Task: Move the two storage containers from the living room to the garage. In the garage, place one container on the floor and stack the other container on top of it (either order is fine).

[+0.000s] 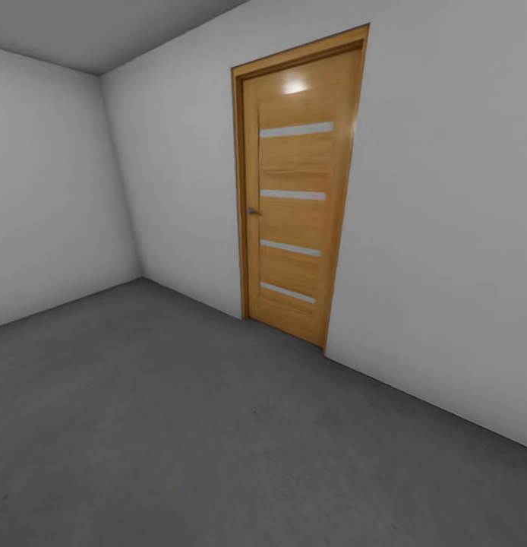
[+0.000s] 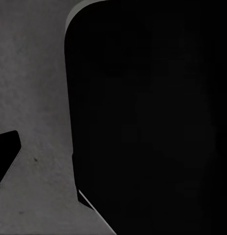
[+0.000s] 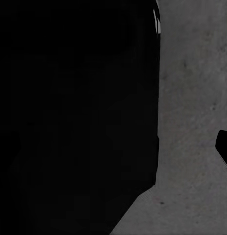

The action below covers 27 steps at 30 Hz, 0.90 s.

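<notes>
The storage containers are out of view. I am in the garage, a bare room with pale grey walls (image 1: 446,228) and a dark grey speckled floor (image 1: 218,441). In the left wrist view one dark fingertip (image 2: 6,156) of the left gripper stands at the picture's edge over the floor (image 2: 35,98), with nothing against it. In the right wrist view one fingertip (image 3: 225,149) of the right gripper likewise sits at the edge above bare floor (image 3: 191,122). Both fingers stand far out to the side, so the jaws look open and hold nothing.
A shut wooden door (image 1: 298,190) with several narrow glass strips is set in the wall ahead and to the right. A room corner (image 1: 119,175) lies at the left. My own black body (image 2: 152,117) (image 3: 74,117) blocks much of both wrist views.
</notes>
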Tool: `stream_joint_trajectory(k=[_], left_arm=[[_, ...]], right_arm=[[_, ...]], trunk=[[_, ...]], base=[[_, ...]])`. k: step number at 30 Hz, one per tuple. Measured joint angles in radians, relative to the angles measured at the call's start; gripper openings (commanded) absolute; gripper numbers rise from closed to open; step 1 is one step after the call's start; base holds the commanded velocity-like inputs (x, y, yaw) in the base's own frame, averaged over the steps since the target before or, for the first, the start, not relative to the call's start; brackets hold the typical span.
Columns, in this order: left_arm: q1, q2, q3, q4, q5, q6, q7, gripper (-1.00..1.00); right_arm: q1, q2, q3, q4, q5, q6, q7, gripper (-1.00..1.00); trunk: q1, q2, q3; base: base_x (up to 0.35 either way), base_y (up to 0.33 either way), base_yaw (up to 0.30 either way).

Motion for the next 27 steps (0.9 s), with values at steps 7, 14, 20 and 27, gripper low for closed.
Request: stream_joint_trajectory(k=[7,14,20,27], left_arm=[[0.000,0.000,0.000,0.000,0.000,0.000,0.000,1.00],[0.000,0.000,0.000,0.000,0.000,0.000,0.000,1.00],[0.000,0.001,0.000,0.000,0.000,0.000,0.000,1.00],[0.000,0.000,0.000,0.000,0.000,0.000,0.000,1.00]], right_arm=[[0.000,0.000,-0.001,0.000,0.000,0.000,0.000,1.00],[0.000,0.000,-0.001,0.000,0.000,0.000,0.000,1.00],[0.000,0.000,0.000,0.000,0.000,0.000,0.000,1.00],[0.000,0.000,0.000,0.000,0.000,0.000,0.000,1.00]], trunk=[[0.000,0.000,0.000],[0.000,0.000,0.000],[0.000,0.000,0.000],[0.000,0.000,0.000]], base=[[0.330,0.007,0.000],[0.334,0.031,0.000],[0.328,0.127,0.000],[0.308,0.177,0.000]])
